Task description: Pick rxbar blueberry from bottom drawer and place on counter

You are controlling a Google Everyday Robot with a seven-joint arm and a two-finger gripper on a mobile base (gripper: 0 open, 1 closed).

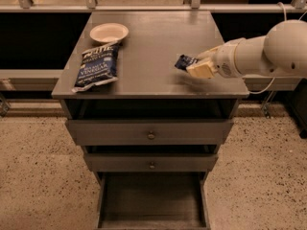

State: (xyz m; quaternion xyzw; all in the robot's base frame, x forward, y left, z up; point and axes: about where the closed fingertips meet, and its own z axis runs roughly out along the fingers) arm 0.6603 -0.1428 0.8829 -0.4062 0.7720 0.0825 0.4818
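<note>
Gripping rxbar blueberry (183, 61), gripper (194, 66) over glossy counter (153, 42), speckled floor (38, 176) below.

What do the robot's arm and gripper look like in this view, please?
The arm is smooth glossy white: a thick cylindrical segment ending in a bulbous round joint. A thin pale cable loops beneath it. The gripper, over the right side of the counter, is a blocky cream-yellow piece. No markings are visible.

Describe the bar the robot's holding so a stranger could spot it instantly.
Find the counter atop the drawers and look to its right side, where the gripper hovers. The rxbar blueberry sticks out of its tip: small, flat, dark navy, far smaller than the blue chip bag and pale bowl on the left.
</note>
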